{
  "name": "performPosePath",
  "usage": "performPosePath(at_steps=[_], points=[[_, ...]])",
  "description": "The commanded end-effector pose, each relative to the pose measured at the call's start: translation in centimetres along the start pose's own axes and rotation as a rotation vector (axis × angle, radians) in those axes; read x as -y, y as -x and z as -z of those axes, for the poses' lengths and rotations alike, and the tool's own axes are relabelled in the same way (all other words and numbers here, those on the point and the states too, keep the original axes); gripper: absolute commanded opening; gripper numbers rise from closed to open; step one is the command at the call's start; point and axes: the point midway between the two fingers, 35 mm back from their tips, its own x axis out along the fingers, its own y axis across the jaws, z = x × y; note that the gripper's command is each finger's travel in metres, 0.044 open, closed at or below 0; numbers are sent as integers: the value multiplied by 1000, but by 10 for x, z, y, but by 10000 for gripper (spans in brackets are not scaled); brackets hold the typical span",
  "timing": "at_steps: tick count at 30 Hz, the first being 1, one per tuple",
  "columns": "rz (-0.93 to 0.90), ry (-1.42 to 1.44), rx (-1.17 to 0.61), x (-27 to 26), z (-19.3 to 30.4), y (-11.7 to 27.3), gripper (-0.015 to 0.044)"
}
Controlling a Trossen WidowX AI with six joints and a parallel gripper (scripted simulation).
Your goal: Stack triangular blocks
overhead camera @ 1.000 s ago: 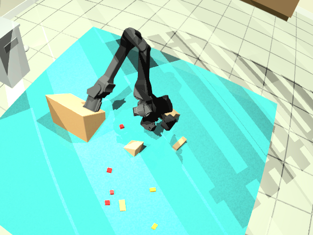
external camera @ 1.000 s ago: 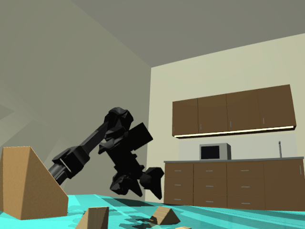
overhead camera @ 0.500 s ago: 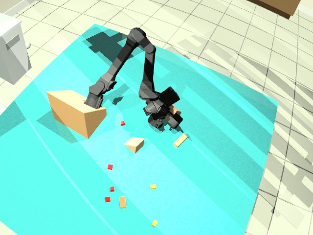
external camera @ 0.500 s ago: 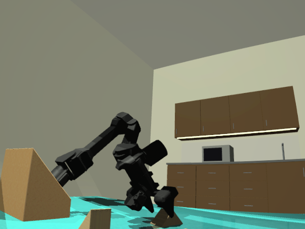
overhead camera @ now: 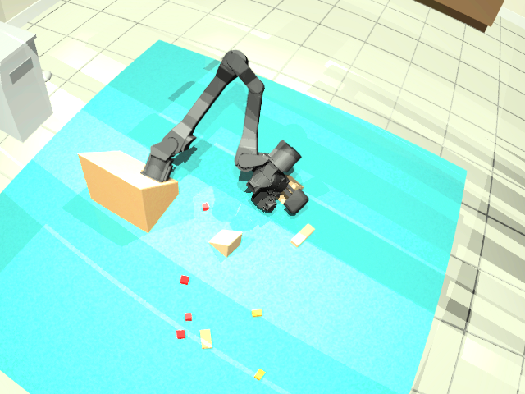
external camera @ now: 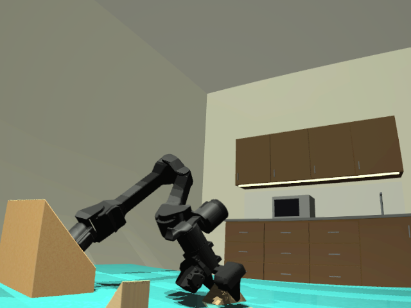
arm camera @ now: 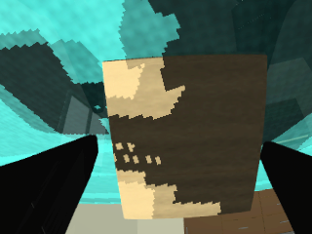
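One wooden triangular block (overhead camera: 295, 183) (external camera: 217, 298) (arm camera: 195, 146) lies on the cyan table (overhead camera: 360, 275) under my hand, mostly hidden by it in the top and exterior views. It looks tent-like in the exterior view, with slopes down both sides. My gripper (overhead camera: 280, 199) (external camera: 223, 293) (arm camera: 182, 147) is open and low, with one finger on each side of this block. Gaps show between block and fingers in the wrist view. The other triangular block (overhead camera: 226, 241) (external camera: 135, 294) stands apart, with an upright face and a slope down to the left in the exterior view.
A small plank (overhead camera: 303, 235) lies near the hand. A big wooden wedge (overhead camera: 118, 190) (external camera: 63, 265) stands at the arm's base. A red cube (overhead camera: 205, 207) lies between wedge and hand. More red cubes (overhead camera: 184, 280), yellow pieces (overhead camera: 257, 313) and another plank (overhead camera: 206, 339) lie farther off.
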Motion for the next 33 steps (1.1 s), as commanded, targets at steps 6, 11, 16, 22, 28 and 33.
performPosePath(at_steps=[6, 11, 16, 22, 28, 33], points=[[0, 0, 0, 0, 0, 0, 282], [0, 0, 0, 0, 0, 0, 230], [0, 0, 0, 0, 0, 0, 157], [-2, 3, 11, -4, 7, 8, 0], [-3, 5, 24, -7, 21, 26, 0], [-2, 5, 26, -6, 34, 41, 0]])
